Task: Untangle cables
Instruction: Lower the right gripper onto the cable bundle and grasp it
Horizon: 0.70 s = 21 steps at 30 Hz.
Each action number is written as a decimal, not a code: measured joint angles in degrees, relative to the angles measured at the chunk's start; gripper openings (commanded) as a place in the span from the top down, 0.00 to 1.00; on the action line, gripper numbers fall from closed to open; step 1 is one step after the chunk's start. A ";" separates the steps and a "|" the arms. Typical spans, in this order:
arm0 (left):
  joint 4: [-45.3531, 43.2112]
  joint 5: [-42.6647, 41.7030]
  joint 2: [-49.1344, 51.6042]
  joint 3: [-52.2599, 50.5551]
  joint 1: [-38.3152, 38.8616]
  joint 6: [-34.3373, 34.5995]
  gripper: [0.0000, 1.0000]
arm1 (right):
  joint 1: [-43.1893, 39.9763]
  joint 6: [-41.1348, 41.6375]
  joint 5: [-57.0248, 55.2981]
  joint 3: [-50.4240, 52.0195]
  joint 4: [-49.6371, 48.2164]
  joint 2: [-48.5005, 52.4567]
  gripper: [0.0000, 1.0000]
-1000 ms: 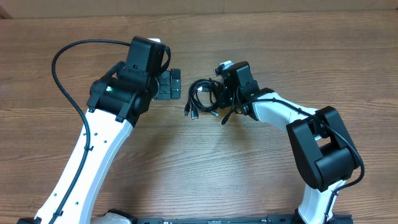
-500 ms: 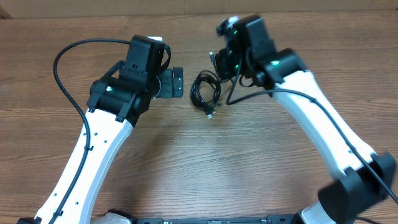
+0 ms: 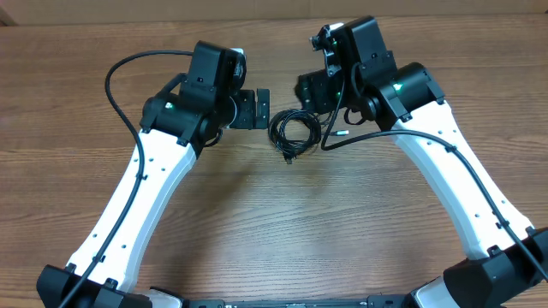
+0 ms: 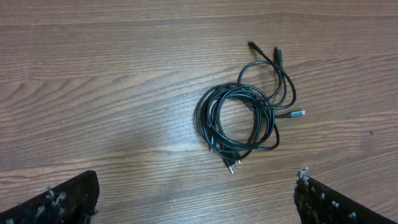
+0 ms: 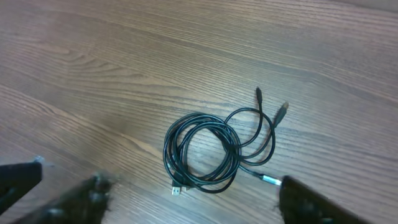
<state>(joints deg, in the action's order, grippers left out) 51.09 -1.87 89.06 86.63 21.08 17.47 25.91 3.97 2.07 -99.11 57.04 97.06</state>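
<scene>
coiled cables [image 4: 204, 121], lying on wood table [image 4: 93, 74]

The brown wood-grain desk [image 3: 257, 222] is carrying the cables [image 3: 294, 130], which are lying flat on it as one small round coil of thin black cord. Loose ends are trailing out of the coil onto the wood: two dark plugs [image 4: 254, 45] are reaching past one side, a silver-tipped plug [image 4: 298, 113] is lying just beside it, and another plug end [image 4: 231, 167] is poking out opposite.
</scene>
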 measured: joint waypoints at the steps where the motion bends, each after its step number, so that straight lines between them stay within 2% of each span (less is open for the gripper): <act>1: 0.07 -0.11 0.00 0.00 -0.13 0.00 0.00 | 0.00 0.42 -0.02 0.50 -0.48 0.31 0.16; 5: 2.49 -0.09 -0.02 1.92 -1.79 0.00 0.00 | 0.00 2.32 0.72 3.34 -2.60 3.41 0.17; 9: 5.31 0.11 -0.02 5.40 -5.40 0.02 0.00 | 0.07 1.18 6.82 7.76 -4.39 7.30 0.16; 12: 6.40 -0.09 -0.04 7.58 -10.21 0.02 0.00 | 1.29 -6.45 12.79 12.07 -5.05 8.22 0.13; 17: 7.32 -3.48 -0.07 8.26 -16.00 0.04 0.00 | 5.05 -20.98 13.99 17.70 -9.49 8.22 0.14; 21: 8.41 -5.79 -0.07 8.26 -17.75 0.13 0.00 | 5.20 -26.05 12.76 23.45 -17.27 8.22 0.17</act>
<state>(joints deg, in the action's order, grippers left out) 59.51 -7.66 88.99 94.89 3.33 17.61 31.11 -22.09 14.83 -75.66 39.77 105.27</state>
